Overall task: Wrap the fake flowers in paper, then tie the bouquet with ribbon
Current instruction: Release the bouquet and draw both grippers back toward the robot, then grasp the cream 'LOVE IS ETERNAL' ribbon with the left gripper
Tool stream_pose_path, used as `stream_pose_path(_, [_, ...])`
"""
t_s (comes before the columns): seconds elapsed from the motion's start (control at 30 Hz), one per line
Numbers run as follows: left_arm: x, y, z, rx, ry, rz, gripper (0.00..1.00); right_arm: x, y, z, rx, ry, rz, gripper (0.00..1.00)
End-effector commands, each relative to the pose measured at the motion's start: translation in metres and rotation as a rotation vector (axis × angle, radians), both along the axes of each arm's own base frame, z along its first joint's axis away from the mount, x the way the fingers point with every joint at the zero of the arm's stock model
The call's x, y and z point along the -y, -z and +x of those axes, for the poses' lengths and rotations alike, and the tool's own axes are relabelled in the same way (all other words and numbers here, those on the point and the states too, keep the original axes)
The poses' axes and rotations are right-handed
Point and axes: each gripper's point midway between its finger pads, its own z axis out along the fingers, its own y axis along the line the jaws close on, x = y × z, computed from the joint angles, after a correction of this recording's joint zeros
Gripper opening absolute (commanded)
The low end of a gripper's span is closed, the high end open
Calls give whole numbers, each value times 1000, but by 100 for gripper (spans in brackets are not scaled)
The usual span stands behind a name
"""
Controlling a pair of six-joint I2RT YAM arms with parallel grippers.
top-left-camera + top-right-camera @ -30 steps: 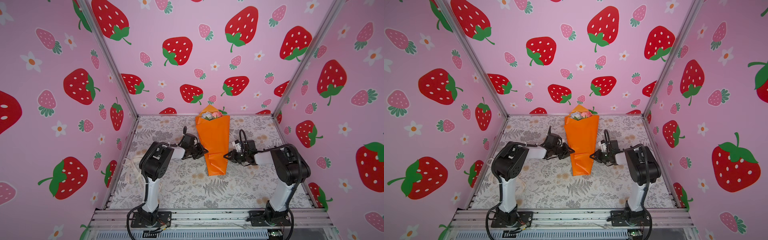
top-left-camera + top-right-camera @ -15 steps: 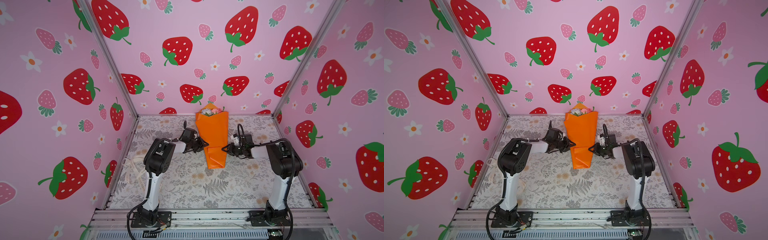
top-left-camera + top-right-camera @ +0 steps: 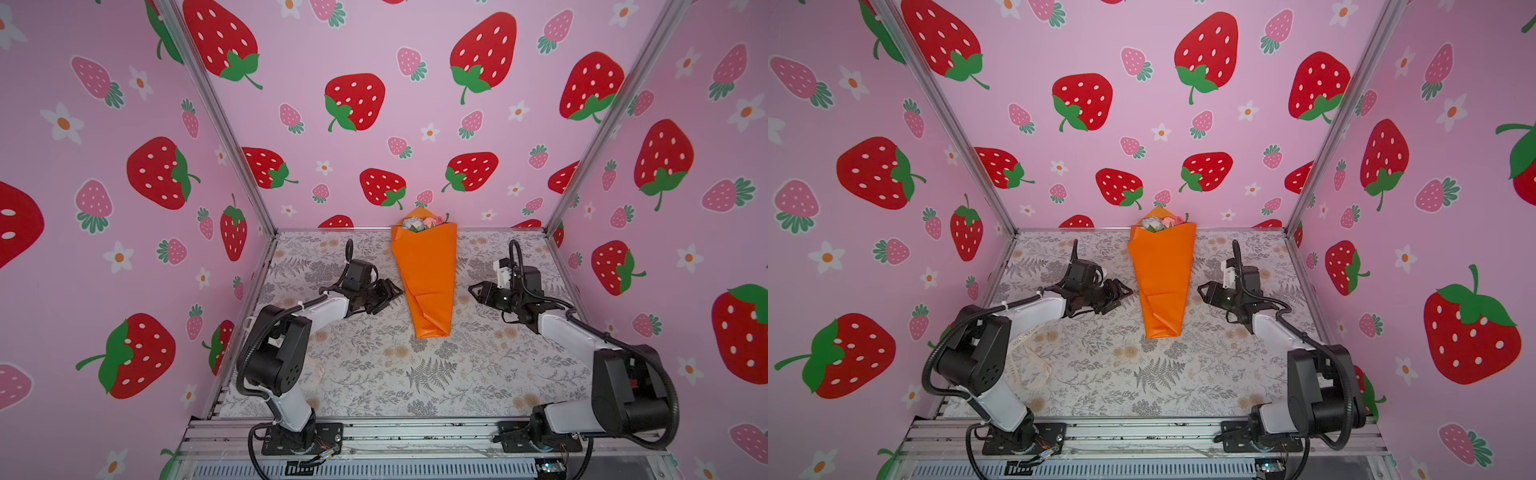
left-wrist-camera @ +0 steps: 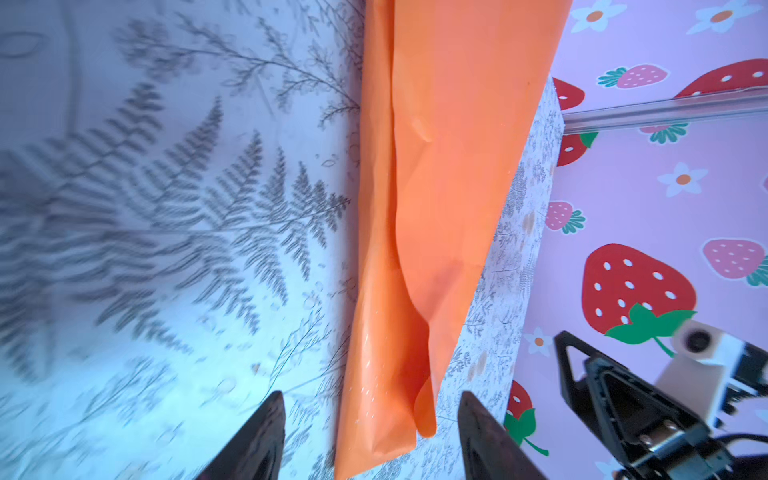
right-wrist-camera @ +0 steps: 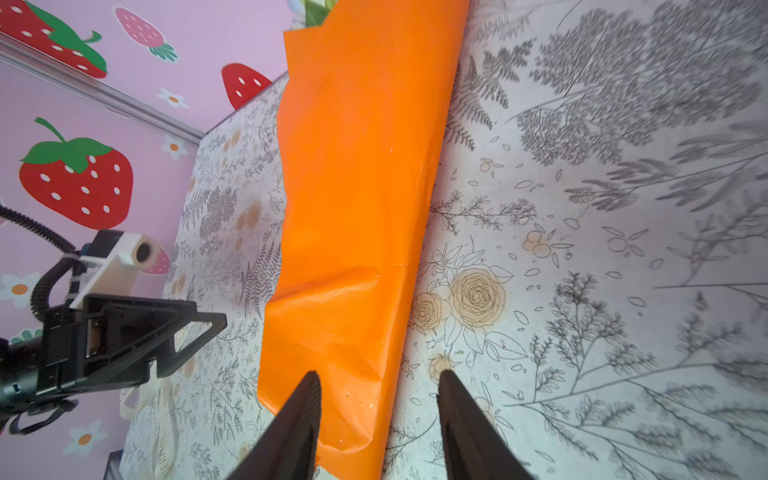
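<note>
Front left, by left arm base: cream ribbon (image 3: 1038, 360) lies loose on table (image 3: 415, 386). Farther in, left end effector (image 4: 370, 405) sits low over table, jaws parted, gripping nothing, tips just beside left edge of orange wrap. Right end effector (image 5: 380, 376) likewise parted and empty, a little apart from right edge. Between them, mid-table, bouquet of fake flowers (image 3: 426, 274) lies flat: orange paper cone, folded narrow end toward front, white and pink blooms (image 3: 424, 223) at far end by back wall.
</note>
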Motion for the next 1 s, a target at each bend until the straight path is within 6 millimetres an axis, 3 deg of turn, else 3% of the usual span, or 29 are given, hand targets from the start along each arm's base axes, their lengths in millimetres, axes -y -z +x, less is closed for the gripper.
stream_pose_path(0.0, [-50,6,-30,-35,-58,230,67,14,-17,-15,74,44,-26,49])
stream_pose_path(0.1, [-113,1,-58,-66,-183,436,66,19,-37,-28,143,53,-19,49])
stream_pose_path(0.23, [-202,-6,-105,-146,-417,567,65,20,-50,-42,164,47,5,50])
stream_pose_path(0.33, [-241,-3,-146,-229,-566,556,63,17,-50,-49,129,36,32,50])
stream_pose_path(0.5, [-247,22,-196,-355,-668,512,64,8,-41,-57,63,-15,48,49])
stream_pose_path(0.6, [-239,46,-207,-424,-704,450,66,5,-36,-60,36,-35,53,49])
stream_pose_path(0.77, [-229,68,-206,-469,-675,407,66,2,-29,-64,16,-58,49,49])
stream_pose_path(0.97, [-227,76,-198,-461,-667,391,67,1,-19,-66,-9,-68,52,49])
